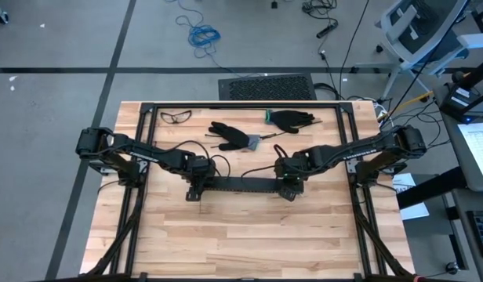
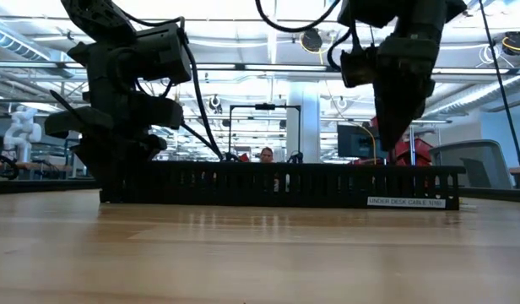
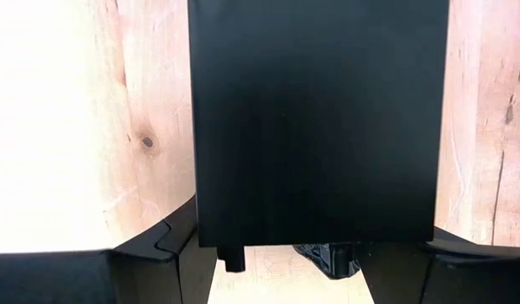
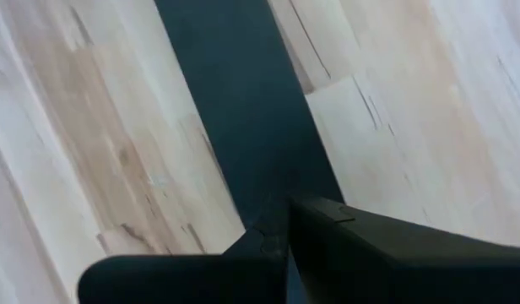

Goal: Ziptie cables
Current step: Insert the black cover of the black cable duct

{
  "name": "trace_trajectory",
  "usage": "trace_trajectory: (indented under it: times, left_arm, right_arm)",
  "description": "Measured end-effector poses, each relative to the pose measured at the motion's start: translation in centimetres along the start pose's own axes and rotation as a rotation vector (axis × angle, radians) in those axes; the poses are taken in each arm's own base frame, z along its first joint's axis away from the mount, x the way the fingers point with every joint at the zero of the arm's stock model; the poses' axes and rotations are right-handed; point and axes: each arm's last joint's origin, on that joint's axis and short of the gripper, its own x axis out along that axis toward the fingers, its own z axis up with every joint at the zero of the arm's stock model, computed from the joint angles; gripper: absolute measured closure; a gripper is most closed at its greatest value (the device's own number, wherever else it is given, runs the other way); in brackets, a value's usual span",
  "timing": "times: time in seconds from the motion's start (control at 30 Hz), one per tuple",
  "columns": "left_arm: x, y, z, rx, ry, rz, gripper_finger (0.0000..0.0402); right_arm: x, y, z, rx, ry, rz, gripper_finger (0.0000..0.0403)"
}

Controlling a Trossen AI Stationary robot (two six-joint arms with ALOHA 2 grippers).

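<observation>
A long black slotted strip (image 1: pixel 243 186) lies across the middle of the wooden table (image 1: pixel 241 243); in the low view it stands on its long edge (image 2: pixel 277 186). My left gripper (image 1: pixel 196 189) is at the strip's left end, closed on it. My right gripper (image 1: pixel 289 190) is shut and points down right over the strip's right part (image 2: pixel 388 157). In the right wrist view the strip (image 4: pixel 243 127) runs beneath the shut fingers (image 4: pixel 344 245). The cables are in view. My left gripper has the strip's left end (image 3: pixel 319 127) between its two fingers (image 3: pixel 159 253), one finger on each long side. It comes from above, pointing steeply down, fingers across the strip. The strip rests on the table. My right gripper's shut tips are at the strip's upper edge (image 2: pixel 387 166); whether they touch it I cannot tell.
Two black gloves (image 1: pixel 234 135) (image 1: pixel 293 119) and a pair of safety glasses (image 1: pixel 176 117) lie toward the far edge. A black frame (image 1: pixel 241 105) runs round the table. Bare wood lies between the strip and the near edge.
</observation>
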Motion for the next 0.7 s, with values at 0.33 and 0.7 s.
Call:
trace_trajectory:
  times: [0.33, 0.7]
  left_arm:
    - [-0.3, 0.1, 0.8, -0.048, -0.047, -0.042, 0.0146]
    - [-0.9, -0.1, 1.4, -0.110, -0.041, -0.104, 0.0072]
  right_arm:
    - [-0.8, 0.4, 0.7, -0.027, -0.023, 0.012, 0.0393]
    - [-0.8, 0.6, 0.6, -0.090, -0.027, 0.010, 0.0311]
